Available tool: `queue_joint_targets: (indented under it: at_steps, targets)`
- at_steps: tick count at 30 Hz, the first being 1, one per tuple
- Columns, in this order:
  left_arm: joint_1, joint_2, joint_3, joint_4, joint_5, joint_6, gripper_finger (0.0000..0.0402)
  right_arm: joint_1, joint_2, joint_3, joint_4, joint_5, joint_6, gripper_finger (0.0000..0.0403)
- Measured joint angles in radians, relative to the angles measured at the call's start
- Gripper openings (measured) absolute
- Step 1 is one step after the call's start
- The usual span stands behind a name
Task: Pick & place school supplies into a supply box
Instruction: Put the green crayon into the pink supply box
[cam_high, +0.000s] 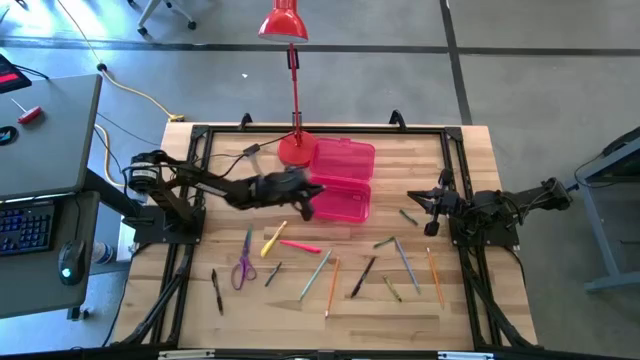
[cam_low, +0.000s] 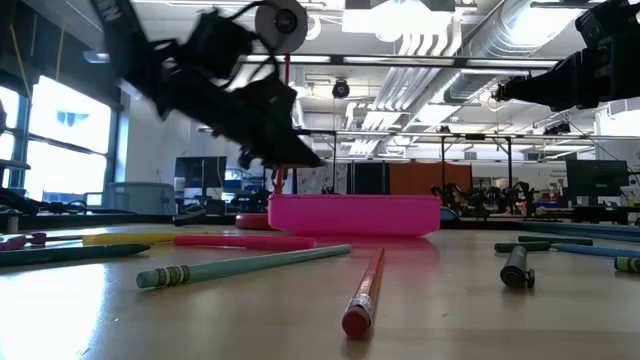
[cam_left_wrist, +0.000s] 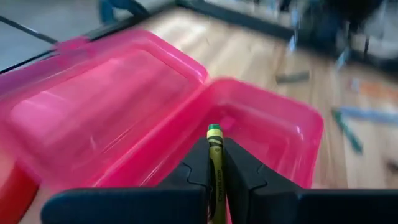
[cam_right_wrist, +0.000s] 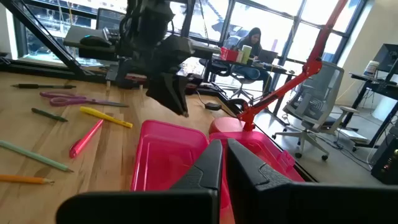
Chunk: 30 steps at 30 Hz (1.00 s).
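Early in the task: my left gripper hangs over the open pink pencil case, jaws pinching one yellow pencil with a green end, tip aimed into the tray half. It is not released yet, so I'd judge this the drop-off step. In the wrist views I can't make out anything lying in the tray; the hinged lid lies flat behind it, next to the red desk lamp. My right gripper waits at the right side of the table with its fingers pressed together and nothing in them. Still to go, loose on the wood: one pair of purple-handled scissors, one yellow marker, one pink marker, one black pen, one light green pencil, two orange pencils and, one black marker, one blue pencil, and about three short green ones on the right. A couple of thin dark bits near the scissors are too small to call. That's one held and roughly a dozen or more left.
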Motion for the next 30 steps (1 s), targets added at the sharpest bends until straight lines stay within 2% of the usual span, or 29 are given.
queue_joint_targets:
  at_steps: [3,5,11,16,21,26,30]
  targets:
    - [0.000,0.034,0.171,-0.294,0.005,0.063,0.0054,0.000,0.000,0.000,0.000,-0.025,0.022,0.0000]
    - [0.000,0.076,0.256,-0.378,0.007,0.077,0.0054,0.000,0.000,0.000,0.000,-0.059,0.057,0.0000]
    - [0.000,0.210,0.354,-0.323,0.111,0.078,0.0065,0.000,0.005,0.000,0.000,-0.165,0.096,0.0000]
    - [0.000,0.284,0.392,-0.299,0.129,0.075,0.0068,0.000,0.015,0.000,-0.006,-0.108,0.100,0.0000]
    - [0.000,0.307,0.400,-0.305,0.128,0.075,0.0069,0.000,0.036,0.000,-0.008,-0.039,0.126,0.0000]
    - [0.000,0.308,0.400,-0.313,0.141,0.075,0.0069,0.000,0.039,0.000,-0.008,-0.049,0.126,0.0000]
    - [0.000,0.308,0.400,-0.307,0.194,0.075,0.0069,0.000,0.040,0.000,-0.017,-0.050,0.199,0.0000]
